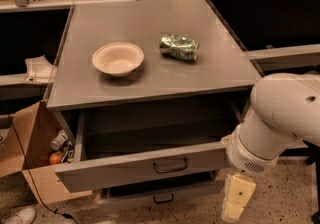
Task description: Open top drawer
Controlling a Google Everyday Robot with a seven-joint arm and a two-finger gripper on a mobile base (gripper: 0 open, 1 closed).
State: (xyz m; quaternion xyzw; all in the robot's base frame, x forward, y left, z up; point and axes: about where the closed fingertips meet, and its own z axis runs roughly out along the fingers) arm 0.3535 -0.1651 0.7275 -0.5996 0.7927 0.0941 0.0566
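Note:
The top drawer [120,172] is the wide grey metal one under the table top, and it stands pulled well out, its dark inside showing. Its dark loop handle [170,166] sits at the centre of the front panel. My gripper [236,199] hangs from the white arm [280,118] at the lower right. It points down, just right of the drawer front's right end and below it, apart from the handle. A shallower drawer [190,191] below is slightly out.
A beige bowl [118,58] and a crushed green can [179,47] lie on the grey table top [150,80]. An open cardboard box [22,143] with small items stands at the left. A cable and a shoe [17,215] are on the floor.

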